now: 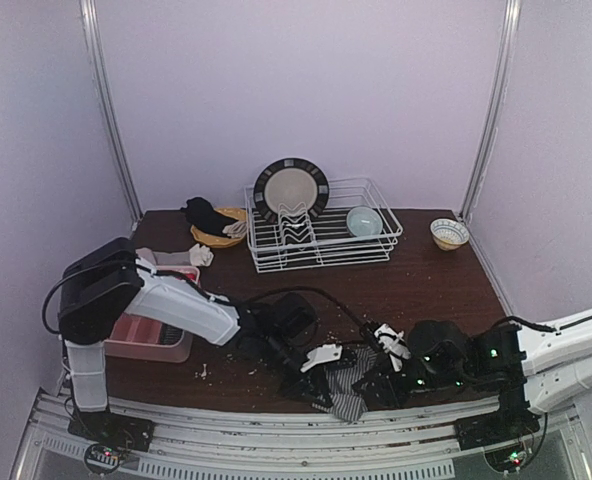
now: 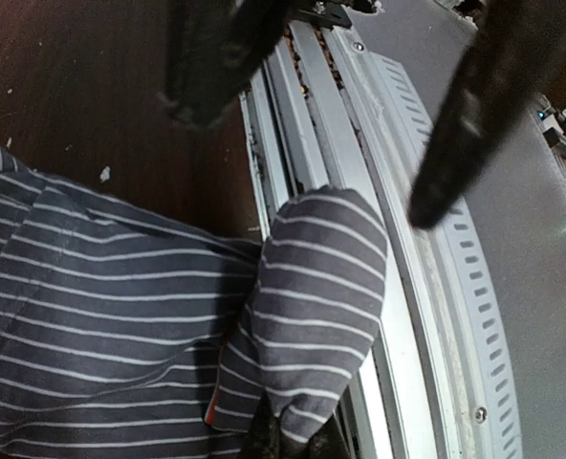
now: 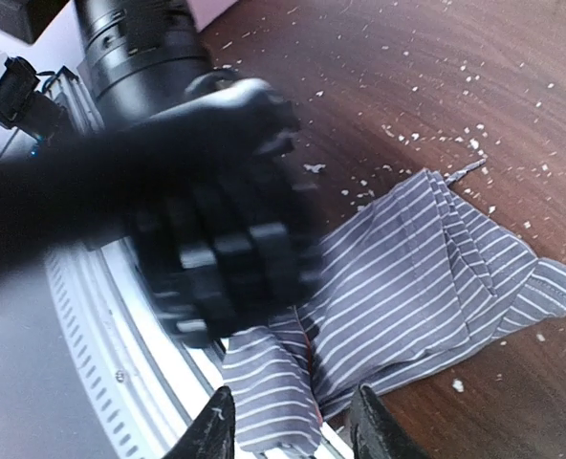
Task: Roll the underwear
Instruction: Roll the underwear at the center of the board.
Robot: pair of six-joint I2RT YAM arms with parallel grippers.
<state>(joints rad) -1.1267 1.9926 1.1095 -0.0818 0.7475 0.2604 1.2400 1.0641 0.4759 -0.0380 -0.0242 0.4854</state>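
The grey underwear with white stripes point(image 1: 348, 388) lies crumpled at the table's front edge, between the two grippers. In the left wrist view, one folded flap point(image 2: 321, 287) hangs over the metal rail while the rest point(image 2: 92, 316) lies on the dark wood. My left gripper point(image 2: 297, 438) is shut on that flap's near end. It shows as a blurred black mass in the right wrist view point(image 3: 216, 258). My right gripper point(image 3: 293, 432) is open, with its fingers on either side of the flap's end point(image 3: 273, 392). Its two dark fingers point(image 2: 206, 67) hang over the cloth in the left wrist view.
A white wire dish rack point(image 1: 321, 248) at the back holds a plate point(image 1: 291, 188) and a bowl point(image 1: 364, 220). A small bowl point(image 1: 449, 233) stands at the back right. A yellow dish with black cloth point(image 1: 216, 225) is at the back left. A pink bin point(image 1: 156, 340) is at the left. The metal rail point(image 1: 276, 432) runs along the front edge.
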